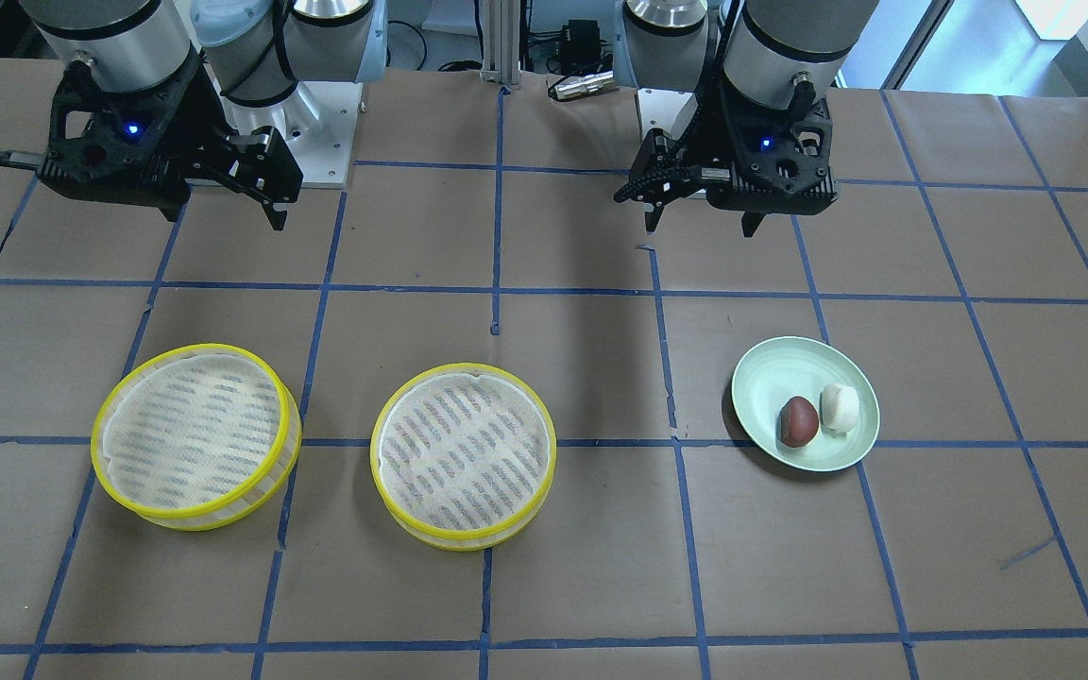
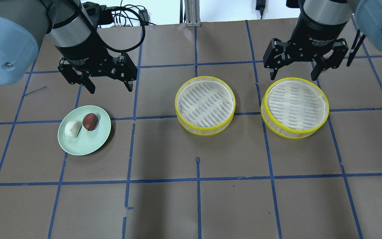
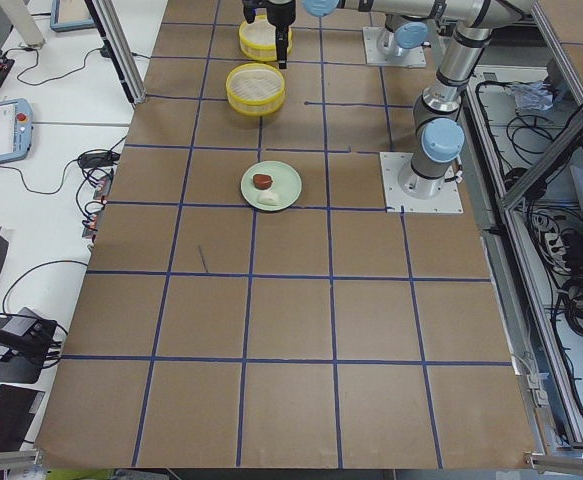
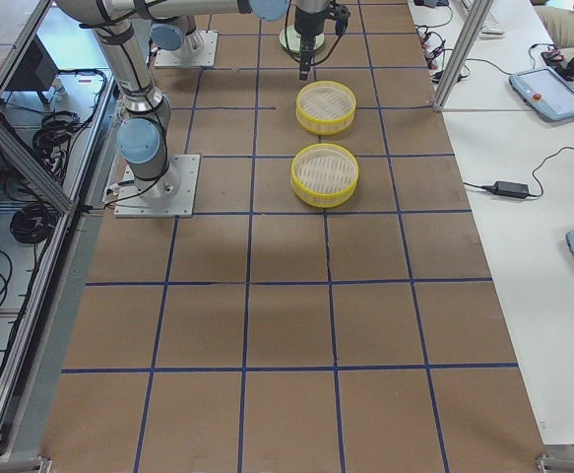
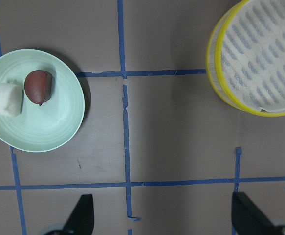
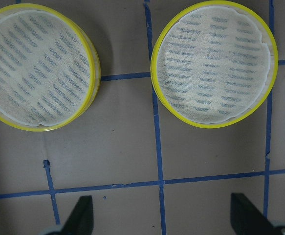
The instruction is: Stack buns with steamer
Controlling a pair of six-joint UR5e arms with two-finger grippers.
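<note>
A white bun (image 2: 72, 128) and a reddish-brown bun (image 2: 90, 121) lie side by side on a pale green plate (image 2: 85, 146) on the table's left. They also show in the left wrist view, white (image 5: 8, 99) and brown (image 5: 38, 86). Two empty yellow-rimmed steamer trays stand apart, one in the middle (image 2: 205, 104) and one on the right (image 2: 294, 107). My left gripper (image 2: 111, 87) is open and empty, raised beside the plate, between it and the robot's base. My right gripper (image 2: 293, 77) is open and empty, raised near the right tray's rim.
The table is brown paper with a grid of blue tape lines (image 2: 197, 179). The robot's base plates (image 1: 317, 142) sit at the table's robot-side edge. Cables and tablets lie off the table's ends in the side views.
</note>
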